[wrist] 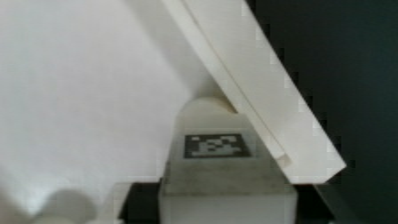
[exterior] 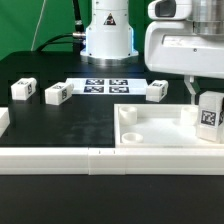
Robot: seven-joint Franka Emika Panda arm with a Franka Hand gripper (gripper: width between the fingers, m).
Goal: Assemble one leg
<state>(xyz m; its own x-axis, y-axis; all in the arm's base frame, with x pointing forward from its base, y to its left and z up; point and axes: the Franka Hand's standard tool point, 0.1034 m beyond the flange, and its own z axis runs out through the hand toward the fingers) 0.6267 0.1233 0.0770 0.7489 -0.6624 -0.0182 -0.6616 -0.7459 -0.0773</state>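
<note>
A long white rail [exterior: 100, 157] runs across the front of the table, nearest the exterior camera, with a seam near its middle. Behind it, toward the exterior view's right, lies the tray [exterior: 160, 125], a white square part with a raised rim and a round hole in its near corner; its right side is cut off by the frame edge.

The gripper [exterior: 206, 100] hangs over the tray's right side, clenched on a leg [exterior: 209, 116] whose tag faces the camera. The leg's foot sits at or just above the tray floor (contact cannot be told from here). In the wrist view the same leg [wrist: 217, 160] shows its tag between the dark fingers [wrist: 143, 205], pressed against the tray's slanting white rim [wrist: 267, 100]; the fingers are mostly cut off and blurred.

Farther back, three more legs rest on the black table [exterior: 60, 125]: one [exterior: 23, 90] at the exterior view's left, one [exterior: 57, 94] beside it, one [exterior: 156, 90] just behind the tray. The marker board [exterior: 104, 85] lies flat between them. A small white part [exterior: 3, 120] is clipped by the left edge. Behind stand the arm's base [exterior: 107, 35] and a green backdrop [exterior: 35, 25].
</note>
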